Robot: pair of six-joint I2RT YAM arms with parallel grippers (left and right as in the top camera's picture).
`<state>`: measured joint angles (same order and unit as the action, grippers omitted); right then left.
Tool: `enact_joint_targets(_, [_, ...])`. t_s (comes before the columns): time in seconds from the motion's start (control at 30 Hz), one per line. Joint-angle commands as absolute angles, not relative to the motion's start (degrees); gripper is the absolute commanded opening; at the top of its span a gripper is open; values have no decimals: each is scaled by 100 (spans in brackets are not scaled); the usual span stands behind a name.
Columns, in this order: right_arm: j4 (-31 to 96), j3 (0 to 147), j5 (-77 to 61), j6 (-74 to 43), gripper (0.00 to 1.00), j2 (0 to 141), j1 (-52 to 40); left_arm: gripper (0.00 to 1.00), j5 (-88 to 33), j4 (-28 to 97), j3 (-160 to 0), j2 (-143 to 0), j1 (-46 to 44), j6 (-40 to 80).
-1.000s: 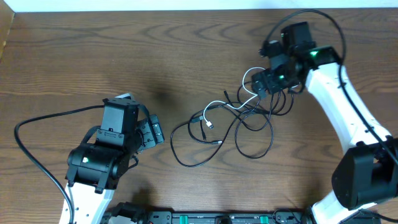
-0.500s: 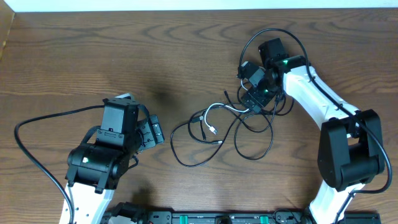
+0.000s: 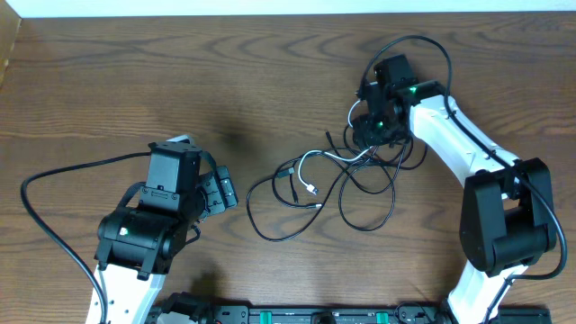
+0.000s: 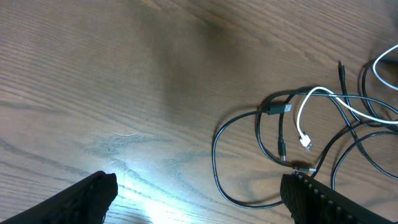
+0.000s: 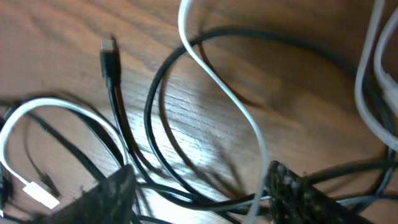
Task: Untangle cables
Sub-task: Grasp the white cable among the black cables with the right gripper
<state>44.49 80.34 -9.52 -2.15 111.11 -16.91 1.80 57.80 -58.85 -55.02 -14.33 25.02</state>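
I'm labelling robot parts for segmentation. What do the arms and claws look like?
The right arm has white links and black joint housings; the left arm looks mostly black, with a white link. Each carries a small green light and a thick black cable loop. The left claw and right claw are black with dark, rough-looking fingers.

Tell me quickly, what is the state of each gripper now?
Left gripper: open, holding nothing.
Right gripper: open, low over the cables, gripping nothing.

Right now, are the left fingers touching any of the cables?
Apart. The overhead view shows a strip of bare tabletop between the left fingers and the nearest black cable.
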Motion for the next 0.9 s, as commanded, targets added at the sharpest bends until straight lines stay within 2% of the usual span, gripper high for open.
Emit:
enact_joint_targets(0.0, [4460,7909,-954,-1695,63,11177,-1796,89,189,5780,-5905,-5509,-1422,2399])
enact_joint_targets(0.13, [4473,7717,-950,-2102,70,11179,-1920,89,187,5780,-5905,-5509,-1422,2399])
enact_joint_targets(0.3, [4219,7286,-805,-2102,69,11179,-2088,89,189,5780,-5905,-5509,-1422,2399])
enact_joint_targets(0.4, [3953,7133,-808,-2145,60,11179,-2121,89,189,5780,-5905,-5509,-1422,2399])
enact_joint_targets(0.5, [3854,7131,-808,-2145,40,11177,-2121,89,189,5780,-5905,-5509,-1422,2399])
enact_joint_targets(0.57, [3758,7131,-808,-2145,12,11179,-2121,89,189,5780,-5905,-5509,-1422,2399])
enact_joint_targets(0.6, [3671,7131,-805,-2143,1,11179,-2121,89,187,5780,-5905,-5509,-1422,2399])
enact_joint_targets(0.87, [3468,7813,-908,-1767,1,10912,-2082,89,187,5782,-5905,-5509,-1422,2397])
